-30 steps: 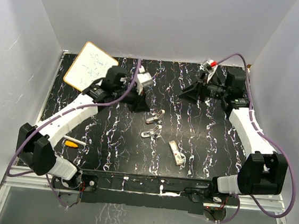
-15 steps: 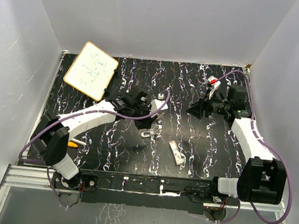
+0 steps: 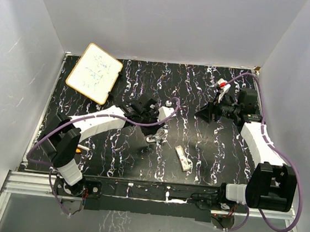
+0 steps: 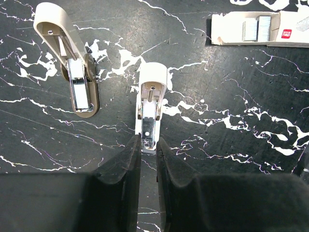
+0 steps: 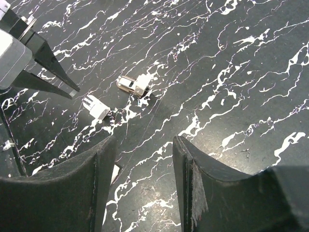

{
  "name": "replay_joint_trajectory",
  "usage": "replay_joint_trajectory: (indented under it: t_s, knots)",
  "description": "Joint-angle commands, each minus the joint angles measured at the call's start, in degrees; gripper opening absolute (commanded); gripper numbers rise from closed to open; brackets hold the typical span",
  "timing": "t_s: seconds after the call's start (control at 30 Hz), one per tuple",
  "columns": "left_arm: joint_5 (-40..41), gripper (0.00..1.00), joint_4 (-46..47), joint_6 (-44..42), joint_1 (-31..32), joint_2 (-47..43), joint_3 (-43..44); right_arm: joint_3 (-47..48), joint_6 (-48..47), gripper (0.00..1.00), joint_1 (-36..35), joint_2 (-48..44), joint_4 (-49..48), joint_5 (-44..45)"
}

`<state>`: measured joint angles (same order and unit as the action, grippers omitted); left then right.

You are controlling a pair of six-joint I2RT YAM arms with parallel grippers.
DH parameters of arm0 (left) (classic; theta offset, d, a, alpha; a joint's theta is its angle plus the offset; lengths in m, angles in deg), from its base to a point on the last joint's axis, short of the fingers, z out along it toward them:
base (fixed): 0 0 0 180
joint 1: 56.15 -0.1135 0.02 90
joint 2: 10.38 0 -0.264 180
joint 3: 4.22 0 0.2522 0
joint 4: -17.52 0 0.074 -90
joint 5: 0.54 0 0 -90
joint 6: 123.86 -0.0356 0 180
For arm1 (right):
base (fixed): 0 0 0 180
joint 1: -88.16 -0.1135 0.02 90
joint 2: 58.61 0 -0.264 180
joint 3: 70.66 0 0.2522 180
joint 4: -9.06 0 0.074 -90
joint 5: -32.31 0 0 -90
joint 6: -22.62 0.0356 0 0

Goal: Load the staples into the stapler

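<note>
Left jaws pinched together at the opened stapler, right jaws apart and empty; staples lie unloaded in their box.

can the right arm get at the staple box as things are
Probably yes: the staple box lies alone on the table, with nothing on or against it, and the right pincer is open and empty, with nothing standing between them.

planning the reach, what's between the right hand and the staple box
Only bare table between the right hand and the staple box, per the top view.
</note>
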<state>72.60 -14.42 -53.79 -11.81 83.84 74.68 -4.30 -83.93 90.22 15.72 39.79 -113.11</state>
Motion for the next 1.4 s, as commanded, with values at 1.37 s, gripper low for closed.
replay_joint_trajectory:
  t_s: [1.37]
  knots:
    - [5.2,0.0,-1.6,-0.3,2.2,5.0,2.0,-1.0,-0.8,0.54,1.4,0.5,-1.1,-2.6]
